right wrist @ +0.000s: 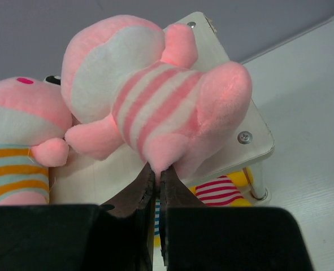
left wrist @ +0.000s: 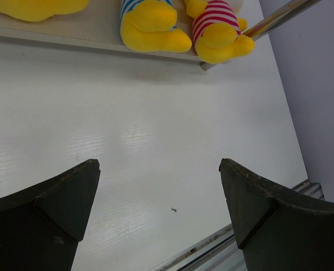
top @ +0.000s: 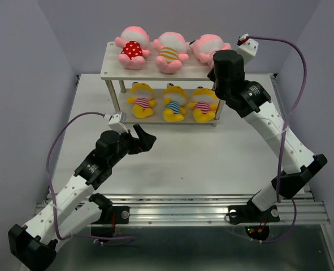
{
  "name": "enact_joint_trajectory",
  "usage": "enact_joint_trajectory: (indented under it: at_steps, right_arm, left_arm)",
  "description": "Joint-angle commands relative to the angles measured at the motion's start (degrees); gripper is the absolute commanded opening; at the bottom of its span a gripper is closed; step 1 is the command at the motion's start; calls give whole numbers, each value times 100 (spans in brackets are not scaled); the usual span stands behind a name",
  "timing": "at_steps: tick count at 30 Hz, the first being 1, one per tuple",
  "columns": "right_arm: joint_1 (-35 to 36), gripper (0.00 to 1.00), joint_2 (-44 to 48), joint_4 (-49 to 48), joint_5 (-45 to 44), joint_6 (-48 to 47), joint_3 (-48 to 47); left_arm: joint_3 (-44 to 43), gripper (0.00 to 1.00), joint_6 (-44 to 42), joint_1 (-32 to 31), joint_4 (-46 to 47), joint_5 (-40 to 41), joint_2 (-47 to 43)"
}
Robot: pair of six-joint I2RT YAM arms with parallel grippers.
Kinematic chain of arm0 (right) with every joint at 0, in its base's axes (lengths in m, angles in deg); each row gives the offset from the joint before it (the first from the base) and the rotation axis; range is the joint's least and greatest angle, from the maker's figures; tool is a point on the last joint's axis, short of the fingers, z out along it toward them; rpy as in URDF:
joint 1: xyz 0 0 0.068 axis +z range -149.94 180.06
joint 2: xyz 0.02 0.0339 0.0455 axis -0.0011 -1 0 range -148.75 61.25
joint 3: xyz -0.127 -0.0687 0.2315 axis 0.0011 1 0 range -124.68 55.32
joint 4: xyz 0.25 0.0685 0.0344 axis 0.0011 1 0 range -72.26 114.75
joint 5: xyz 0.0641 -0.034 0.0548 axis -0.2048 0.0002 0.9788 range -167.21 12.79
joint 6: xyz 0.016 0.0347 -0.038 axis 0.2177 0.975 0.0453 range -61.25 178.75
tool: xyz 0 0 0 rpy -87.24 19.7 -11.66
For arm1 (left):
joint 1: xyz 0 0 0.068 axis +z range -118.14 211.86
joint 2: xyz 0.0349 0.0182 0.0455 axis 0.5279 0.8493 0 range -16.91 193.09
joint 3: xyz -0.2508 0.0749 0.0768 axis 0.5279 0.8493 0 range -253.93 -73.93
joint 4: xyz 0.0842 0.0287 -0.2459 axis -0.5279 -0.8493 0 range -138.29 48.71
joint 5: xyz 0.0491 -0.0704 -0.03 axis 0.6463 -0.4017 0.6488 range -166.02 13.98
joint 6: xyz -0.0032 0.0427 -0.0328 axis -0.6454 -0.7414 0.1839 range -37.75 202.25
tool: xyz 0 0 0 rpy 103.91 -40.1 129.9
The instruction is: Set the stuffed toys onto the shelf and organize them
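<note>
The job looks to be at its last placement. The shelf at the far side of the surface carries 3 yellow toys in a row on its lower board. On the top board are 3 pink toys, the polka-dot one on the left and the orange-striped one in the middle.

The third, the pink-striped toy, lies at the right end of the top board, touching its orange-striped neighbour and sitting close to the near right corner.

The right gripper has its jaws closed down to a slit. The tips are closed on the end of one of the toy's legs, so I take it they are pinching a fold of it.

The left gripper hangs over bare surface near the shelf with its jaws wide apart and nothing between them.

As I read it, the next move is for the right jaws to let go and draw back towards the near side. They should not drag the toy off that corner, and it may want a nudge leftwards first.
</note>
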Motion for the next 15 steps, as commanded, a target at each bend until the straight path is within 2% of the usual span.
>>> enact_joint_trajectory:
  at_steps: [1,5,15]
  right_arm:
    - [355,3,-72,-156,-1301,428,-415]
    - [567,5,-186,-147,-1977,832,-494]
    - [822,13,-564,117,-2392,1351,-652]
  left_arm:
    - [-42,99,-35,-27,128,64,-1]
    - [-24,99,-18,-27,93,64,8]
    - [-51,99,0,-27,-4,257,25]
